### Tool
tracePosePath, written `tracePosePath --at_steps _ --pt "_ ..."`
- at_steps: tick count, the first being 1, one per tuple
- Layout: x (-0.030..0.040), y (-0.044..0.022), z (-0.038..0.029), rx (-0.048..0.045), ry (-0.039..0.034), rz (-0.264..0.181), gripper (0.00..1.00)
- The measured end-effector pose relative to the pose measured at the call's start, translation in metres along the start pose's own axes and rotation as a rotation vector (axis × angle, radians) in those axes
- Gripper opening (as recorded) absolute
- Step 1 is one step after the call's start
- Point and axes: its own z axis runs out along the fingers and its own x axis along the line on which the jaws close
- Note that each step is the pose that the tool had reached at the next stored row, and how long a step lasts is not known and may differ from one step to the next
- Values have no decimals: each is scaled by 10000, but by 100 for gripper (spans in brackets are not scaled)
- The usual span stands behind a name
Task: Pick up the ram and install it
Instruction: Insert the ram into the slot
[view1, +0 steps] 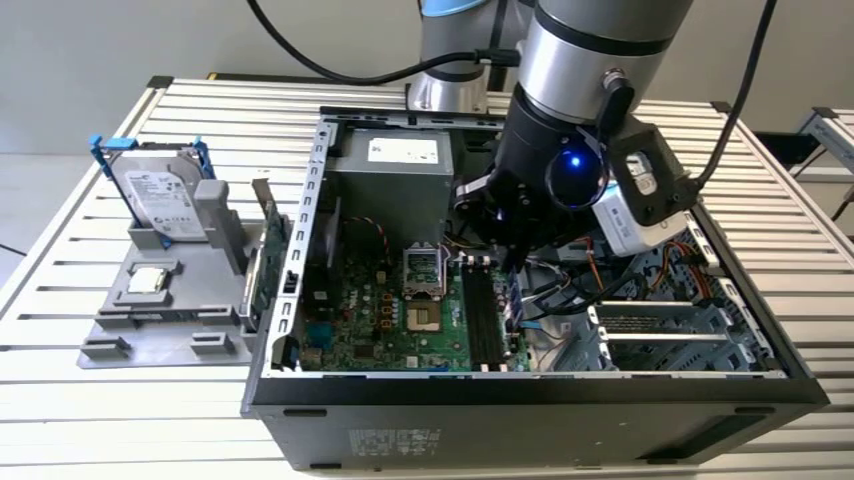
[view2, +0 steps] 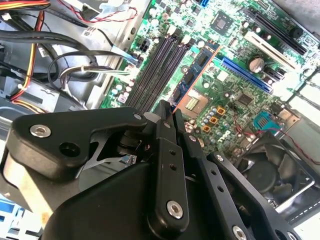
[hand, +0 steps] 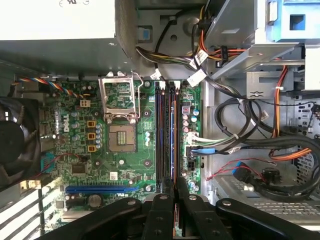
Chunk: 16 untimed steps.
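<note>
My gripper (view2: 169, 107) (hand: 175, 182) hangs inside the open computer case (view1: 534, 385), low over the motherboard's black memory slots (view1: 481, 310) (hand: 161, 135). Its two black fingers are shut on the ram (view2: 200, 62) (hand: 173, 145), a thin dark-blue stick with black chips. In both wrist views the stick runs away from the fingertips, edge-on only in the first. It lies lengthwise along the slots and right over them; whether it touches a slot I cannot tell. In the exterior view the arm's wrist (view1: 574, 170) partly hides the fingers.
A CPU socket (hand: 121, 137) lies beside the slots, with a fan (hand: 15, 140) further off. Cable bundles (hand: 240, 125) crowd the other side. Outside the case, on the exterior view's left, a grey holder (view1: 160, 300) carries a hard drive (view1: 160, 195) and a green card (view1: 271, 250).
</note>
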Motion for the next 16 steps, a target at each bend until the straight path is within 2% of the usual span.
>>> tracePosePath --at_steps 16 --pt "0 0 26 1 0 0 0"
